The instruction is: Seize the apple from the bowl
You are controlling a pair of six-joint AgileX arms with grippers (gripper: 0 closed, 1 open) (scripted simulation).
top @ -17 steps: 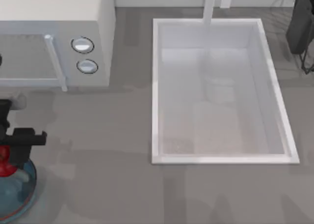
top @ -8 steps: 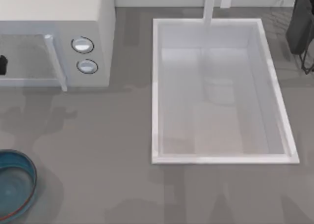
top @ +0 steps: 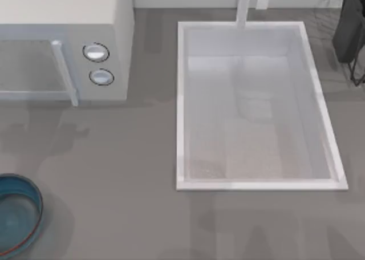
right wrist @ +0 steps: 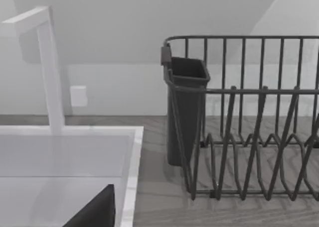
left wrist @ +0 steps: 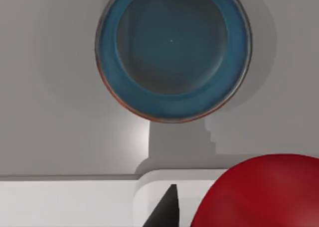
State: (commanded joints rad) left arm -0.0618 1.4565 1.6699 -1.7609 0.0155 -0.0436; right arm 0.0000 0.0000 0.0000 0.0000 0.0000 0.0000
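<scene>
1. In the left wrist view the apple sits large and close to the camera, well above the bowl, which lies empty on the grey surface below it.
2. We judge that the left gripper has the apple clamped between its fingers: the fruit hangs clear of everything, and one dark fingertip shows right beside it.
3. In the top view the bowl rests at the left edge of the surface, near the front, with nothing in it. A microwave stands behind it and a sink lies to the right.
4. The right arm is parked at the far right near a dish rack and the faucet; we cannot tell the state of its gripper.
5. The step in hand is the lift after the grasp, and the seizing looks done to us.
6. The next move calls for a firm, steady hold, keeping the apple high above the bowl without squeezing it out sideways.
</scene>
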